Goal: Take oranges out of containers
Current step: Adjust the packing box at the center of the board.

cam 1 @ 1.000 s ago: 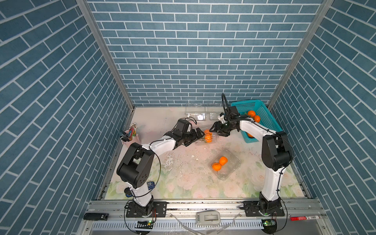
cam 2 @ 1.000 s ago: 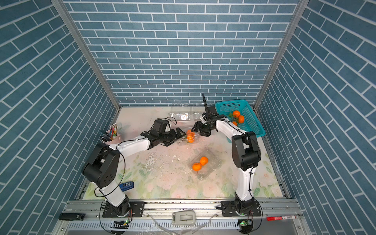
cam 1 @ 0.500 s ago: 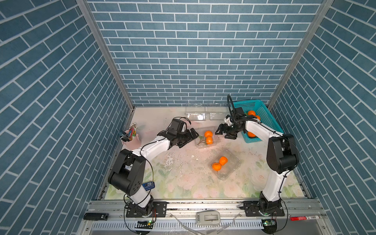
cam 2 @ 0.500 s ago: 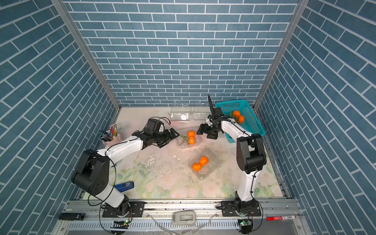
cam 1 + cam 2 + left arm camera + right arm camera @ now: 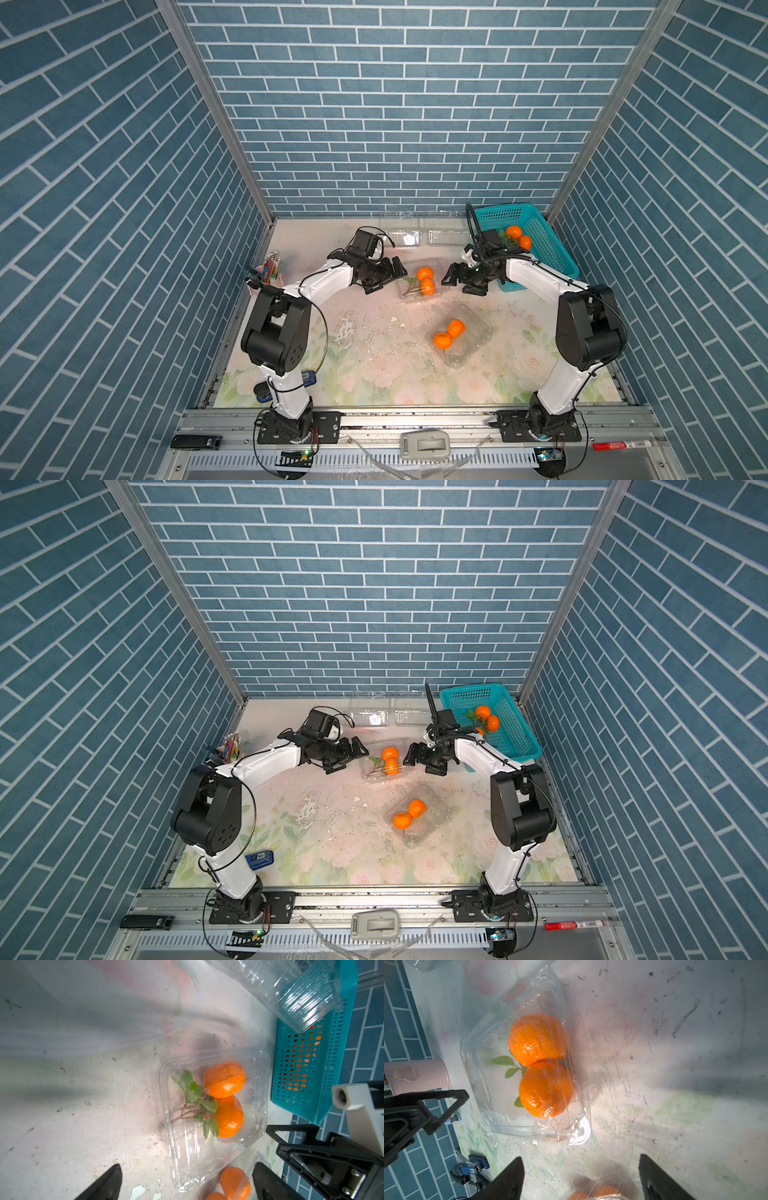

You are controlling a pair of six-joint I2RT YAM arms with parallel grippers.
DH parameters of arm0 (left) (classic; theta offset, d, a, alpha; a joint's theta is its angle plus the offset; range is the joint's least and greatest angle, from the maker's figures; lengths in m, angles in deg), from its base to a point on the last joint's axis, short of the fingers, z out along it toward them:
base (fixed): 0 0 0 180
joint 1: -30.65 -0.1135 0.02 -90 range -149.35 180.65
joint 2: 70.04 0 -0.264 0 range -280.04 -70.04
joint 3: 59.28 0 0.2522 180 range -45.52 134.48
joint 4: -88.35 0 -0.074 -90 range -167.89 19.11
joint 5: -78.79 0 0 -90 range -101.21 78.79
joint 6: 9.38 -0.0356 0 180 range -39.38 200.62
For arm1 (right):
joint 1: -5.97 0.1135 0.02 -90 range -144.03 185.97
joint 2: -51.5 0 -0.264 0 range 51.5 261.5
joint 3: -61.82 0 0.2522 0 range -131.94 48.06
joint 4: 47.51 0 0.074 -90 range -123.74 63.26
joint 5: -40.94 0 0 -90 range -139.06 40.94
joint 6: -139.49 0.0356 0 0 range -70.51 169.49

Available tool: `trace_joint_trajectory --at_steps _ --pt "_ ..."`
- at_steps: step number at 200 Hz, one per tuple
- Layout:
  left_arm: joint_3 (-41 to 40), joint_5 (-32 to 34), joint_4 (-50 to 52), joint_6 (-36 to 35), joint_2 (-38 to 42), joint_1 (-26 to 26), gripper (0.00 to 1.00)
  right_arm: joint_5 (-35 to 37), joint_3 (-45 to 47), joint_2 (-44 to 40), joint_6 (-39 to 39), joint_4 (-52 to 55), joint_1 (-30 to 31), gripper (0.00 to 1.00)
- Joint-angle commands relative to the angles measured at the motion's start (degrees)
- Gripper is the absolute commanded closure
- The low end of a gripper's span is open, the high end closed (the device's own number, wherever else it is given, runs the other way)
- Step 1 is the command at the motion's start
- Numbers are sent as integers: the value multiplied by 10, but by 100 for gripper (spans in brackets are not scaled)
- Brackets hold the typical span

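A clear container [image 5: 409, 296] [image 5: 371, 773] lies on the table at mid back with two leafy oranges [image 5: 425, 280] [image 5: 224, 1079] [image 5: 546, 1088] showing through its plastic. My left gripper [image 5: 392, 276] [image 5: 353, 756] [image 5: 187, 1167] is open just left of it, not touching. On its right, my right gripper [image 5: 457, 282] [image 5: 417, 760] [image 5: 580, 1161] is also open, a short gap away. A second container [image 5: 478, 328] nearer the front holds two more oranges [image 5: 449, 333]. Other oranges [image 5: 518, 237] lie in the teal basket [image 5: 544, 253].
Two empty clear containers [image 5: 405, 237] [image 5: 446, 237] sit along the back wall. A pink pencil cup [image 5: 270, 272] [image 5: 417, 1076] stands at the left edge. A small blue device [image 5: 307, 376] lies by the left arm's base. The basket fills the back right corner.
Both grippers were at the container's two sides; each has drawn back from it. The container now rests on the table between them. The right gripper's jaws opened wider.
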Motion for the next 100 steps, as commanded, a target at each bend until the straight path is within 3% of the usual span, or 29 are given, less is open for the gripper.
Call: trace_joint_trajectory --at_steps 1,47,100 --pt "16 -36 25 -17 -14 1 1 25 -14 14 2 -9 19 17" --pt "-5 -54 12 -18 -5 -3 1 40 -94 88 -8 16 64 30" --pt "-91 -45 -54 17 40 -5 1 38 -187 148 -24 50 76 36"
